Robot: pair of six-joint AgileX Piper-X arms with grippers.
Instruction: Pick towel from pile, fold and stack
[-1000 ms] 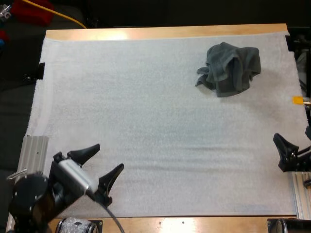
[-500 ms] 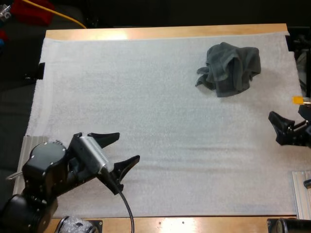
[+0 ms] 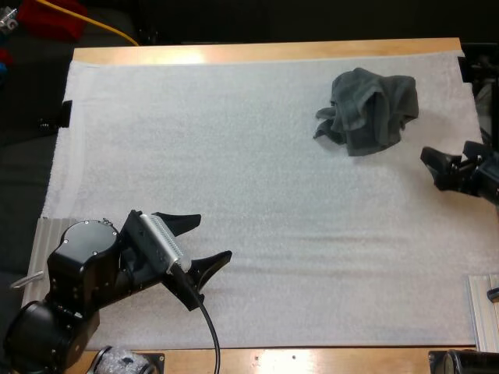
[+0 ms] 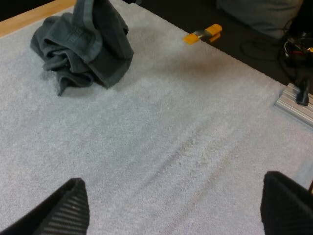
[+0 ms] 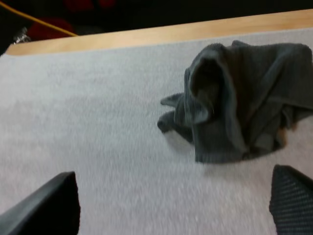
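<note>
A white mat (image 3: pixel 234 156) covers the wooden table (image 3: pixel 265 51) and bears a crumpled towel (image 3: pixel 368 109). The right gripper (image 3: pixel 431 167), jaws wide, sits near the towel. The left gripper (image 3: pixel 214 238), jaws also wide, is well apart from it.

Wooden table (image 3: pixel 257 52), white mat (image 3: pixel 234 179), crumpled towel (image 3: pixel 370 109)

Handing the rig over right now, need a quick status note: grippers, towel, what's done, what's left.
Left gripper: fingers open, holding nothing, over the near left part of the white mat, far from the towel.
Right gripper: fingers open, holding nothing, at the mat's right side, close to the crumpled towel but not touching it.
Towel: one crumpled heap on the far right part of the mat.
Done: nothing grasped, folded or stacked yet.
Left: grasp the towel, probably with the right gripper, then spread, fold and set it down as the stack.
</note>
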